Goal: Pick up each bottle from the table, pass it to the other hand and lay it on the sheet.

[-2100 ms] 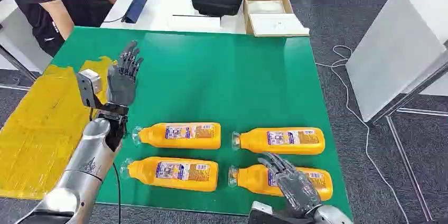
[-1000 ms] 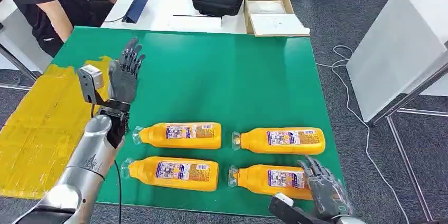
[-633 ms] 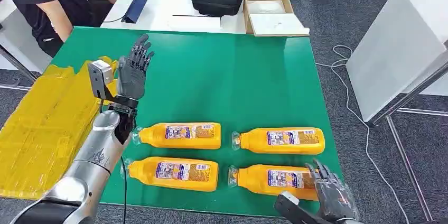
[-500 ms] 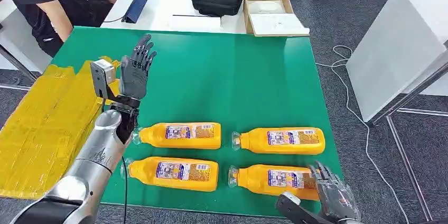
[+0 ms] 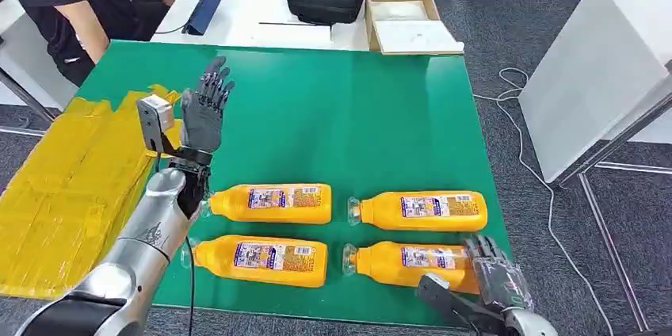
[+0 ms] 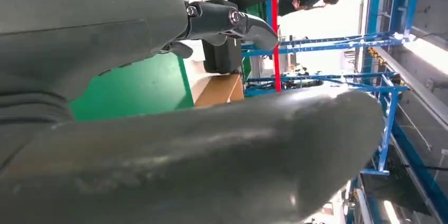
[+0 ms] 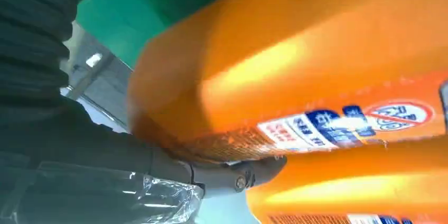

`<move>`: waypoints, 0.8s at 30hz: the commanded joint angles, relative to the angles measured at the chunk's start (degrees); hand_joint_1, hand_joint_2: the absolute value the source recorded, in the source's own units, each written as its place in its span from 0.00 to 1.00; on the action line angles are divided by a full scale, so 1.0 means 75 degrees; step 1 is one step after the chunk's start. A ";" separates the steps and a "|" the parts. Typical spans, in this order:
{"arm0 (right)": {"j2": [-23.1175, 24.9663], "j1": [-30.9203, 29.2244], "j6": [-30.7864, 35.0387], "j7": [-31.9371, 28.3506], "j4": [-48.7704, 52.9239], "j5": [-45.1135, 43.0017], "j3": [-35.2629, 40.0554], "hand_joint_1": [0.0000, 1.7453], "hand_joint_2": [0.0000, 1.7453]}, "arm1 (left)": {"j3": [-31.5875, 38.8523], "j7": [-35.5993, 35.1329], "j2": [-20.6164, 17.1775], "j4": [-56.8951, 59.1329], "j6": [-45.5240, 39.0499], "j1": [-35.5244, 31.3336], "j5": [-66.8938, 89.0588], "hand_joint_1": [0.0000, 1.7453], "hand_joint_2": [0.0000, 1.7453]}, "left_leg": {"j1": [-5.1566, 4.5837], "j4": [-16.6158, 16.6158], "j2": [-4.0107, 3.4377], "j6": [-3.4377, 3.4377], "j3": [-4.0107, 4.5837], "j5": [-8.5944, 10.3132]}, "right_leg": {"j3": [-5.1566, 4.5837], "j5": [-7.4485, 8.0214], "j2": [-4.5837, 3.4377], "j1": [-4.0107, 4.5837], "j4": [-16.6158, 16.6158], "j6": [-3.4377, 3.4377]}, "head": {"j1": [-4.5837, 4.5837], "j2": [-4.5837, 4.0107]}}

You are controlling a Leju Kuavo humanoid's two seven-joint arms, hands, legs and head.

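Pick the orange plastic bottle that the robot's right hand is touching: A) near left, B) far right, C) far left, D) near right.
D: the right hand has its fingers on the base end of the near right orange plastic bottle, at the green table's front edge.

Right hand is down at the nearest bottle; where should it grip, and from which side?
Grip the near right bottle across its wide base end, where the right hand already sits, coming from the right. It lies flat, cap leftward, so the broad body likely holds steadier than the narrow neck.

Bottles [image 5: 269,203] on table [image 5: 357,114] (sheet [image 5: 71,185] leftward)
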State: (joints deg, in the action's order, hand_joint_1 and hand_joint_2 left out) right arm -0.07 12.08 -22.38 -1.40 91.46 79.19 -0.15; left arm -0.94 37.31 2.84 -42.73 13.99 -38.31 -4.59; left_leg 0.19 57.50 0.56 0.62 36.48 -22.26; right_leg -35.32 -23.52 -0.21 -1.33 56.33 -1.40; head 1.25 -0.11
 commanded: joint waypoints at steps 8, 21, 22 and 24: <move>0.0117 -0.1878 0.0218 -0.0204 -0.3125 0.0194 0.0287 0.00 1.00 | 0.0105 0.0068 -0.0198 0.0236 -0.0178 0.0121 -0.0054 0.00 0.00 | 0.0013 -0.0008 -0.0049 -0.0001 -0.0082 -0.0010 | 0.0076 0.0017 -0.0060 0.0017 -0.0019 0.0006 | 0.0000 0.0000; -0.0215 -0.1950 0.0035 -0.0517 -0.3405 -0.0162 0.0609 0.99 1.00 | 0.0101 0.0066 -0.0230 0.0489 -0.0195 -0.0040 -0.0102 0.00 0.00 | 0.0016 -0.0001 -0.0070 0.0005 -0.0122 -0.0009 | 0.0098 0.0035 -0.0083 0.0015 -0.0012 0.0012 | -0.0003 0.0000; -0.0243 -0.1935 0.0035 -0.0517 -0.3391 -0.0169 0.0615 0.99 1.00 | 0.0093 0.0070 -0.0223 0.0506 -0.0191 -0.0059 -0.0104 0.00 0.00 | 0.0019 -0.0007 -0.0062 0.0001 -0.0117 -0.0002 | 0.0098 0.0040 -0.0069 0.0019 -0.0021 0.0022 | 0.0000 0.0000; -0.0395 -0.1858 -0.0066 -0.0554 -0.3285 -0.0254 0.0719 1.00 1.00 | 0.0058 0.0098 -0.0225 0.0664 -0.0154 -0.0178 -0.0132 0.00 0.00 | 0.0018 -0.0001 -0.0061 0.0004 -0.0118 -0.0005 | 0.0096 0.0038 -0.0072 0.0016 -0.0014 0.0016 | -0.0003 0.0000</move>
State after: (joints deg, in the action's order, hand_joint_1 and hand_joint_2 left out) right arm -0.66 -3.97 -20.74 -5.05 72.76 78.49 1.86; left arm -0.81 37.75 1.44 -42.29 12.17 -36.82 -5.33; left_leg 0.24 57.50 -0.04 0.70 35.58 -22.31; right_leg -34.70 -23.23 -0.94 -1.31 56.30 -1.36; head 1.22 -0.11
